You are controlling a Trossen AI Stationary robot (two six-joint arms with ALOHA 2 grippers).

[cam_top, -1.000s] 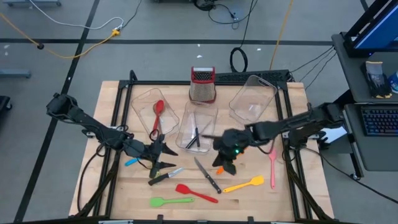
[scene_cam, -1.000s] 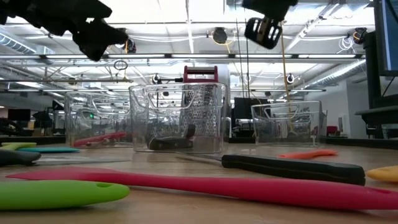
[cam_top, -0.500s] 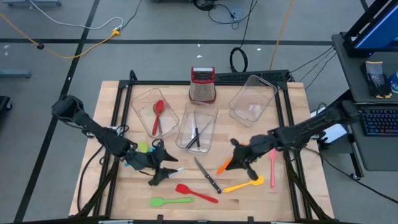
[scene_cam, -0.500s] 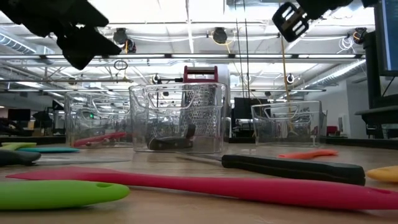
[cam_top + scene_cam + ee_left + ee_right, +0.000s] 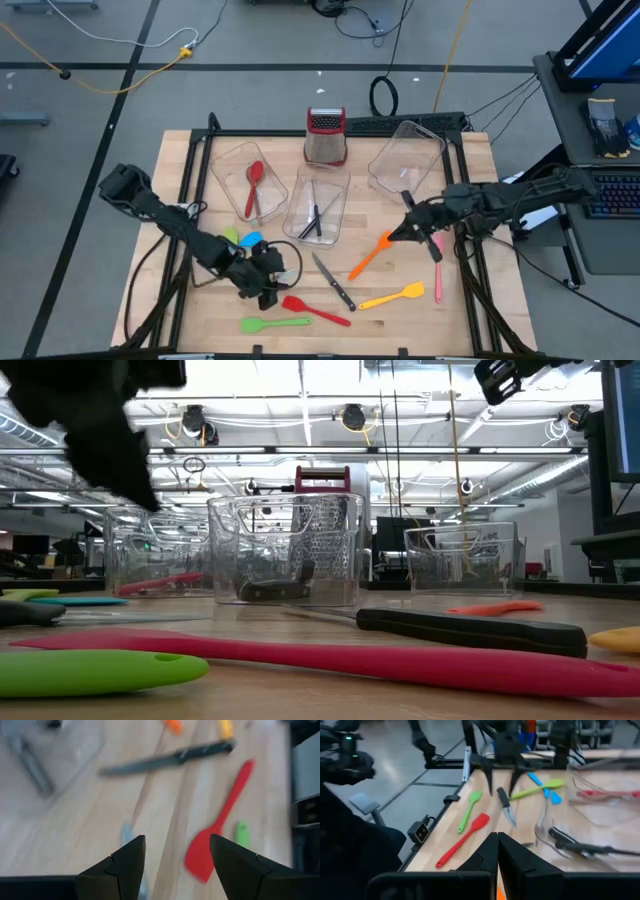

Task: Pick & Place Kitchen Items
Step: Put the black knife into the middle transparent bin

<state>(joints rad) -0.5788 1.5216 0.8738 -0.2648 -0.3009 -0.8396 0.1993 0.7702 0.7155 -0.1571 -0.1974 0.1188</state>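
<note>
Several utensils lie flat on the wooden table [image 5: 200, 300]: an orange spatula [image 5: 370, 255], a yellow spatula [image 5: 392, 296], a pink spatula [image 5: 437, 268], a red spatula [image 5: 315, 309], a green spatula [image 5: 275, 323], a black-handled knife [image 5: 333, 282], and a green and a blue spoon [image 5: 240, 239]. My left gripper [image 5: 266, 280] is open and hangs over the table, with a small knife's blade [image 5: 126, 834] and the red spatula [image 5: 215, 832] below its fingers. My right gripper [image 5: 405, 232] is shut and empty, raised beside the orange spatula's head.
Three clear tubs stand at the back. The left tub [image 5: 232, 160] holds a red spoon [image 5: 254, 185], the middle tub [image 5: 335, 190] holds dark knives [image 5: 315, 220], and the right tub [image 5: 405, 160] shows nothing inside. A steel grater with a red top [image 5: 326, 135] stands behind them.
My left gripper has gone toward the table's near edge and a little right, over the small knife. My right gripper has drawn away from the orange spatula toward the table's right edge and up. The orange spatula stays on the table.
</note>
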